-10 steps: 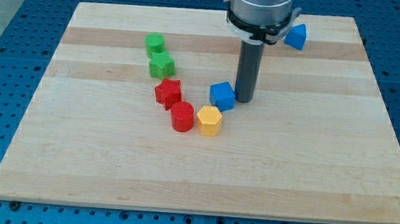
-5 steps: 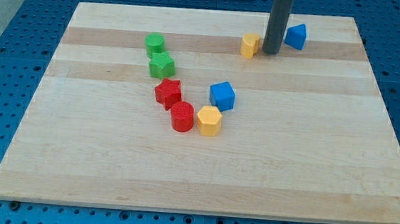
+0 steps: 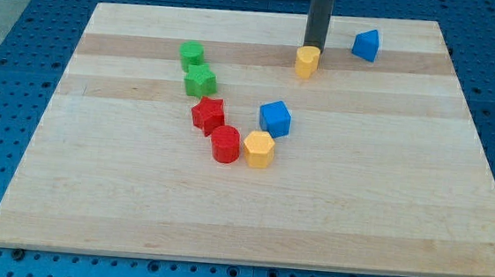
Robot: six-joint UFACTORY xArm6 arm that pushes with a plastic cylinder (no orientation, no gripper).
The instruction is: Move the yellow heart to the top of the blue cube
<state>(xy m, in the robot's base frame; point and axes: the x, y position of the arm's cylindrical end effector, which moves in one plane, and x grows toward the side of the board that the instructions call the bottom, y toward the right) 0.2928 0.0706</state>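
Note:
The yellow heart [image 3: 307, 62] lies near the view's top, a little right of centre. My tip [image 3: 314, 49] stands right behind it, at its upper edge, touching or nearly touching. The blue cube [image 3: 276, 118] sits near the board's middle, below and slightly left of the heart, with a clear gap between them.
A yellow hexagon block [image 3: 259, 149] touches the blue cube's lower left. A red cylinder [image 3: 225, 144] and a red star [image 3: 208, 115] lie left of it. A green star [image 3: 200, 82] and a green cylinder [image 3: 191, 55] lie further up. A second blue block [image 3: 366, 45] is at the top right.
My tip went from beside the blue cube up to the heart's right side, then round to its upper edge. The heart has slid slightly down and left.

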